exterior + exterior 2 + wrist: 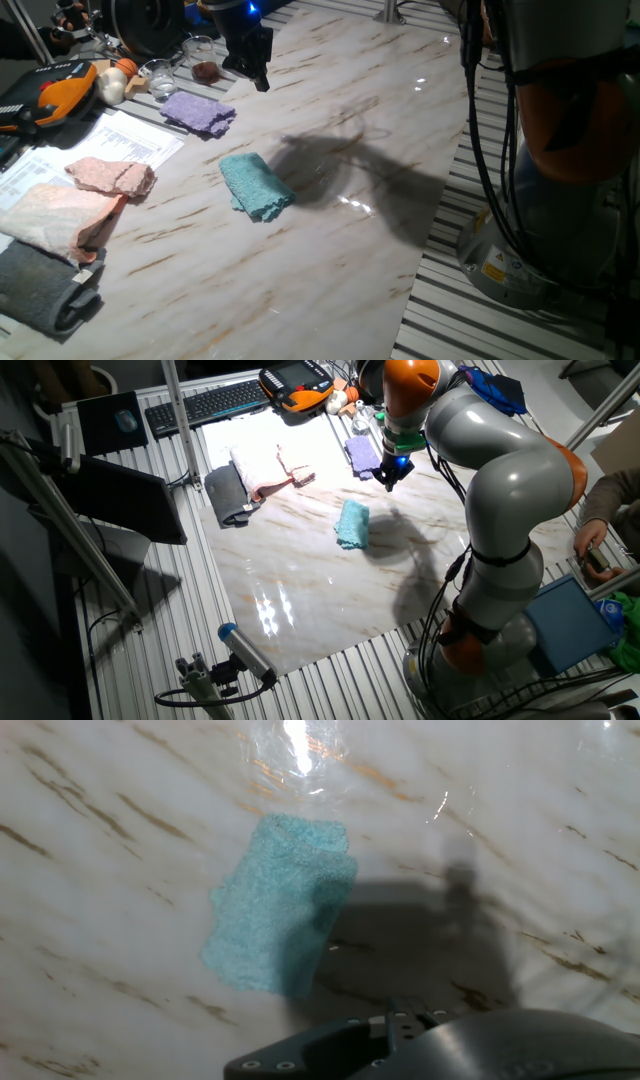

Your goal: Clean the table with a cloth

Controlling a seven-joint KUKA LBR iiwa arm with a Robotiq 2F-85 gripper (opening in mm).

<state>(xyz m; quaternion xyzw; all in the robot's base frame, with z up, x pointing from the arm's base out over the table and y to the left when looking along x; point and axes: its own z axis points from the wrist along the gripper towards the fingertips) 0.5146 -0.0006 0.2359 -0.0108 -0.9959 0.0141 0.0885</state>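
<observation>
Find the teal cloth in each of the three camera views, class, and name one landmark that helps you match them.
One fixed view: the teal cloth lies left of centre on the marble table.
The other fixed view: it lies at upper centre, below the purple cloth.
Hand view: it lies left of centre.
Shared landmark: the arm's dark shadow falling beside the cloth.

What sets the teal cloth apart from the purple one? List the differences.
Colour: the teal cloth is turquoise; the purple cloth is pale lilac.
Place: the teal cloth lies alone near the middle of the table; the purple cloth sits at the far edge, close to the glass jars.
Shape: the teal cloth is a narrower folded strip; the purple cloth lies broader and flatter.
Both are small fuzzy cloths lying untouched.
</observation>
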